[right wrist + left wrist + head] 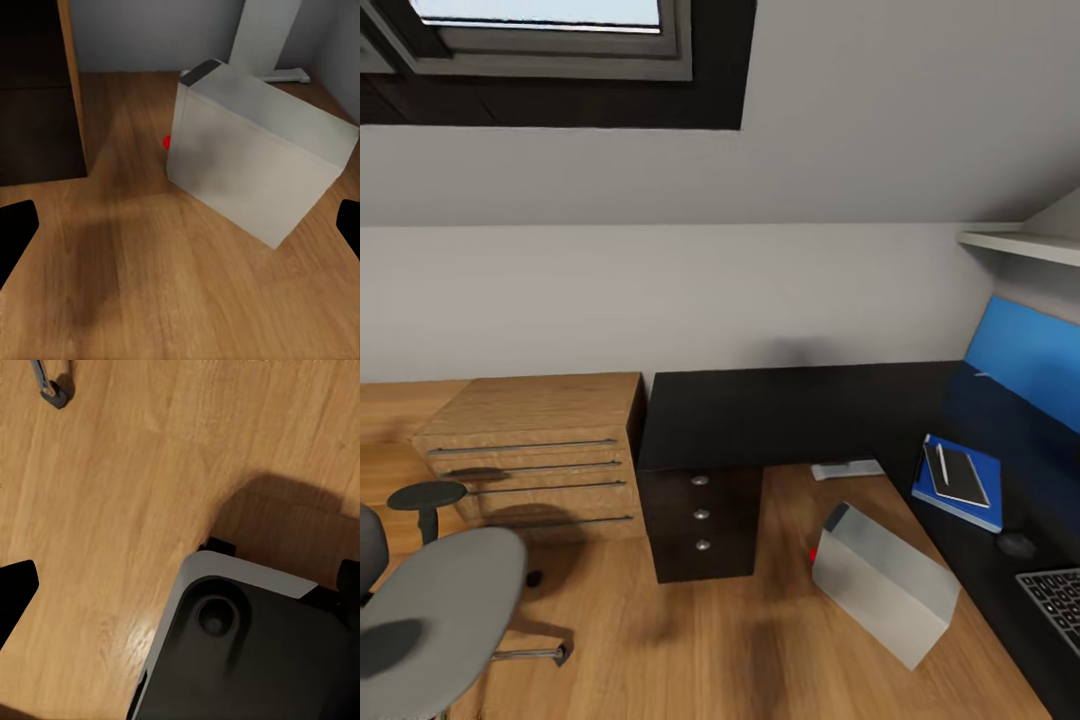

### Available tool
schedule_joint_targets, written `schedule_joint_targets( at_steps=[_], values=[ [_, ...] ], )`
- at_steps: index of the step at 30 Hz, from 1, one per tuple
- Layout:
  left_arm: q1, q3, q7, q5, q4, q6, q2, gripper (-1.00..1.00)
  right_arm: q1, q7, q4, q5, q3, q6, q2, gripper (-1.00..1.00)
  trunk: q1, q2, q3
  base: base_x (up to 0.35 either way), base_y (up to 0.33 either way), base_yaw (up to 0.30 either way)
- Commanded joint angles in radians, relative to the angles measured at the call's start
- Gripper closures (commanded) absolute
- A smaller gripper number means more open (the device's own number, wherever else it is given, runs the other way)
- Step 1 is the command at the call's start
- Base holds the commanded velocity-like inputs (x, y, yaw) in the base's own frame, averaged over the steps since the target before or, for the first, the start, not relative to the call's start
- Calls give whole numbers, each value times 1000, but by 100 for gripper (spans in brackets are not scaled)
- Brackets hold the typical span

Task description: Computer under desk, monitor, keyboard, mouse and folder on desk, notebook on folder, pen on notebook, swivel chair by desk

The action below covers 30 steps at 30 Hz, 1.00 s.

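Right gripper (180, 225), jaws wide apart and empty, faces the computer (255, 161) on the floor beside the counter (780, 410). Left gripper is open and empty. Folder (960, 485) lies on the counter, near the keyboard (1055, 600).

1. In my right wrist view, the right fingers (16, 229) are flat matte black, and one blunt, rounded tip shows at each side edge.
2. They are too dark for me to make out any surface detail.
3. In my left wrist view, the left finger (15, 589) has the same plain black, tapered tip.
4. That view also takes in a large part of my body, which I take for the base (255, 667). It has a dark grey, faintly glossy top with a rounded corner.
5. A pale grey-white band (225, 566) rims that corner.
6. A round recess (216, 616) sits near the corner, with a small raised disc at its centre.
7. Small black blocks (219, 544) jut out past the rim.
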<state>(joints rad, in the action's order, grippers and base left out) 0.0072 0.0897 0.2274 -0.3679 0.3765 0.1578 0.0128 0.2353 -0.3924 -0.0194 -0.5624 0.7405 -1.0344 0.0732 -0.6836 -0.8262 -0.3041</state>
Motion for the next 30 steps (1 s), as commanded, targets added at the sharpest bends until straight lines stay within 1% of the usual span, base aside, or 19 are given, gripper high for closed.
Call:
schedule_joint_targets(
  at_steps=[1,8,11,12,14,23,24,25,26,27,30],
  values=[
    [1,9,6,-8,1,2,0,-100,1,-5,-2,-4,8,-1,0,-100,0,-1,0,0,0,132],
    [1,9,7,-8,1,6,2,-100,1,-5,-2,-5,8,2,0,-100,0,-1,11,0,0,133],
    [1,8,7,-8,1,31,2,-100,1,-5,-2,-5,8,2,0,-100,0,-1,15,0,0,133],
    [1,8,7,-9,1,60,1,-100,1,-5,-2,-4,8,2,0,-100,0,-1,16,0,0,133],
    [1,8,7,-9,1,75,2,-100,1,-5,-2,-4,8,2,0,-100,0,-1,19,0,0,133],
    [1,10,6,-8,-15,84,1,-100,1,-5,-2,-5,9,12,1,-100,0,-1,30,0,0,193],
    [1,10,7,-8,-18,84,1,-100,1,-2,-2,-4,8,35,1,-100,0,-1,31,0,0,175],
    [1,10,7,-7,-21,85,1,-100,1,2,-1,-3,10,89,1,-100,0,-1,31,0,0,72],
    [1,10,7,-8,-21,85,1,-100,1,3,2,-3,10,113,2,-100,0,-1,31,0,0,46],
    [1,10,7,-7,-22,85,1,-100,1,3,4,-4,11,130,3,-100,0,-1,31,0,0,29],
    [1,10,7,-7,-22,85,1,-100,1,4,6,-4,11,150,9,-100,0,-1,31,0,0,18]
  ],
)
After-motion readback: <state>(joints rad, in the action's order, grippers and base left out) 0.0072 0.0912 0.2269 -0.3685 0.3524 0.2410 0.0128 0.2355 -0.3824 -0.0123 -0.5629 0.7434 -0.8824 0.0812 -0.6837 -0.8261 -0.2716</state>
